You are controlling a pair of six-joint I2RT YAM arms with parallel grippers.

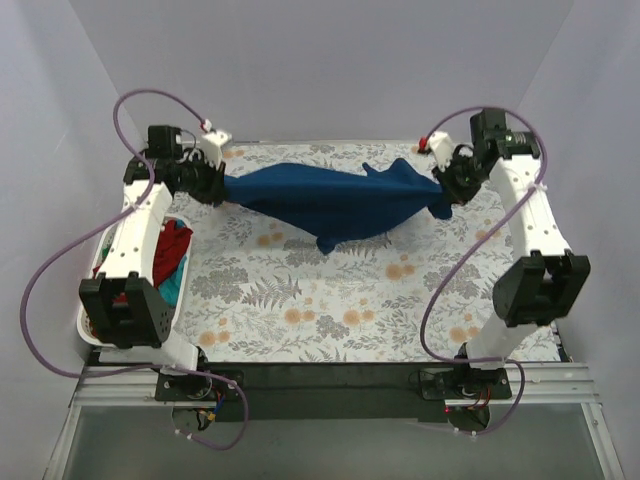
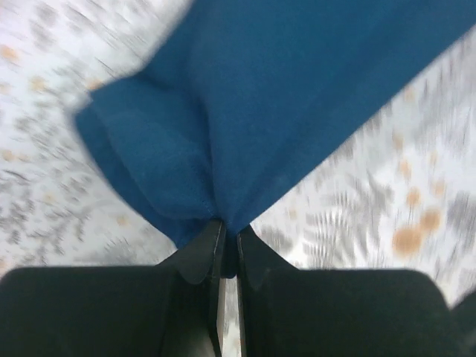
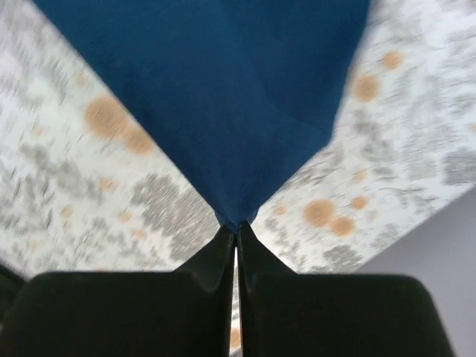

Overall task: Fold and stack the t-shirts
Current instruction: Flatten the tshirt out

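A dark navy blue t-shirt hangs stretched between my two grippers above the far half of the table, sagging in the middle. My left gripper is shut on its left end; the left wrist view shows the navy cloth pinched at the left gripper's tips. My right gripper is shut on the right end, with the cloth tapering to a point between the right gripper's tips. A red t-shirt and a teal t-shirt lie in the basket.
A white slatted laundry basket stands at the table's left edge, partly under my left arm. The grey-and-orange floral cover spreads over the table. White walls close in on three sides.
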